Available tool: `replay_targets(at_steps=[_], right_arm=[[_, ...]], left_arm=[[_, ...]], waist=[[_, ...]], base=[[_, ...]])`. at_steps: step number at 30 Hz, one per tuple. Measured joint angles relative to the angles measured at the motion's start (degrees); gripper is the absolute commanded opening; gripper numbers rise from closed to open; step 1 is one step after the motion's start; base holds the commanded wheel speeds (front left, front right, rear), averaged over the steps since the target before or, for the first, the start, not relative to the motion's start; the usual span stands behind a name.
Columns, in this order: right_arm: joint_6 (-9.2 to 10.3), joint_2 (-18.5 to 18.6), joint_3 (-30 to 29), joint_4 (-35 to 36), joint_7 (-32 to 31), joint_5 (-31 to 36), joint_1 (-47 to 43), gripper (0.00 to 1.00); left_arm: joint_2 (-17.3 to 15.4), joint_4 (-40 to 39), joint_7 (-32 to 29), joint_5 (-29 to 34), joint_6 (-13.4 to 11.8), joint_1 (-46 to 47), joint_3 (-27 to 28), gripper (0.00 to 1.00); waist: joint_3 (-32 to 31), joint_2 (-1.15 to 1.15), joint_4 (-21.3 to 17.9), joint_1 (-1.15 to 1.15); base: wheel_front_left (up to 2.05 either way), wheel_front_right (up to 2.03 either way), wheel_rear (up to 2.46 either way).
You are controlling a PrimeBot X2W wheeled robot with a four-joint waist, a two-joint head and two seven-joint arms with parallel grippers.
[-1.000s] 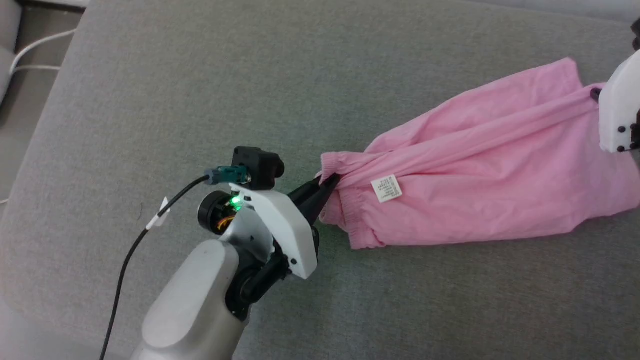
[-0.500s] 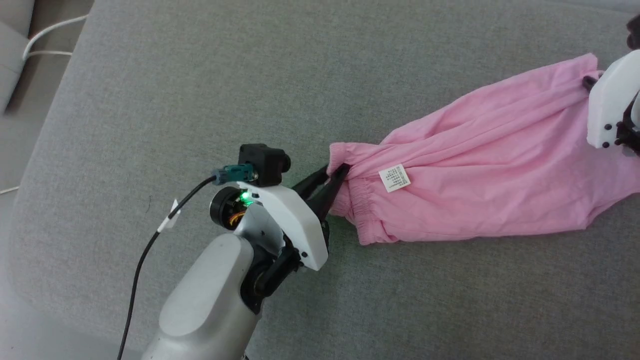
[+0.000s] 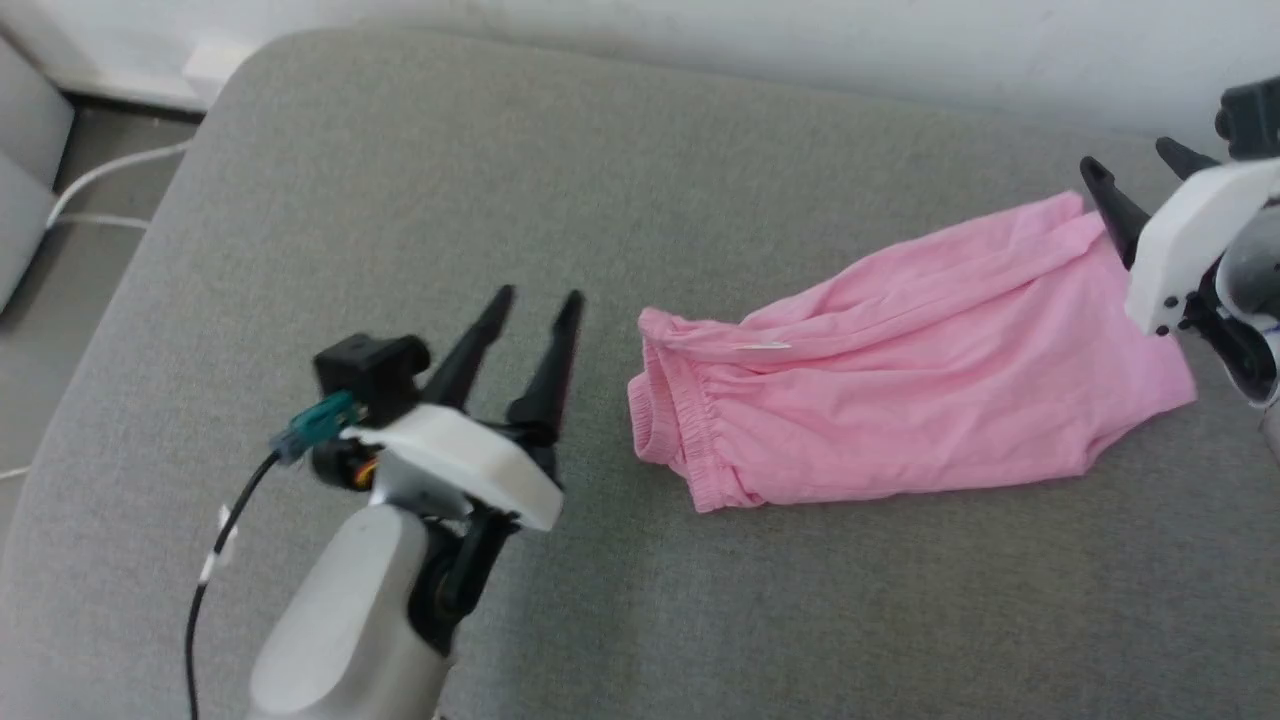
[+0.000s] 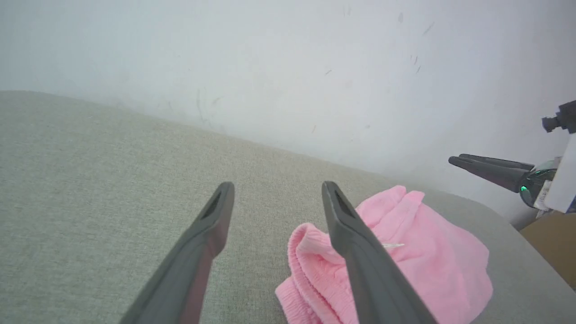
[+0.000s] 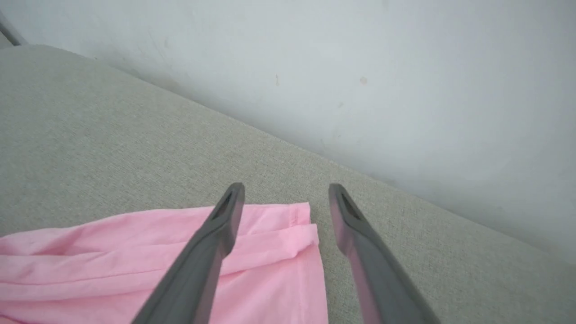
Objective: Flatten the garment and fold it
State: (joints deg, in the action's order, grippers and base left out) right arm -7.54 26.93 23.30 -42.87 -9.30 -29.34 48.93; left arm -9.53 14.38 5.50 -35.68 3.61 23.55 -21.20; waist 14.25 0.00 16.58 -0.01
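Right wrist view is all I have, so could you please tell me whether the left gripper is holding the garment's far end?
Observer: No. In the head view the left gripper is open and sits clear of the garment, off its waistband end.
Operator: Thank you. Is that end lying flat?
Observer: Not really. The waistband is gathered and bunched rather than spread out.
Operator: And can you see the care label?
Observer: Only as a thin white sliver on the top fold near the waistband, so its print cannot be read.
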Motion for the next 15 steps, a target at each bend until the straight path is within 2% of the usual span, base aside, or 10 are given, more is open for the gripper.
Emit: replay_targets(at_steps=[4,9,12,15], right_arm=[[0.0,0.66,0.04,2.77,8.27,-0.81,-3.84,1.0],[0.0,1.57,-1.62,6.57,17.79,0.35,-10.74,1.0],[0.0,1.35,-4.78,8.65,21.57,2.64,-15.4,1.0],[0.0,-0.41,-9.34,11.68,23.04,4.88,-20.51,1.0]], left_arm=[[-1.67,-1.23,6.21,1.83,-1.98,-3.54,2.45,1.0],[-2.93,-3.92,8.96,6.73,-4.86,-8.78,4.75,1.0],[-2.74,-6.61,9.16,9.12,-6.28,-12.85,7.37,1.0],[-2.34,-9.77,9.23,13.0,-6.98,-16.49,9.43,1.0]], waist=[[-3.37,0.0,-1.2,0.0],[-7.28,0.0,-3.03,-0.01],[-9.35,0.0,-4.3,-0.01],[-11.09,0.0,-5.65,-0.01]], base=[[0.0,0.0,0.0],[0.0,0.0,0.0],[0.0,0.0,0.0],[0.0,0.0,0.0]])
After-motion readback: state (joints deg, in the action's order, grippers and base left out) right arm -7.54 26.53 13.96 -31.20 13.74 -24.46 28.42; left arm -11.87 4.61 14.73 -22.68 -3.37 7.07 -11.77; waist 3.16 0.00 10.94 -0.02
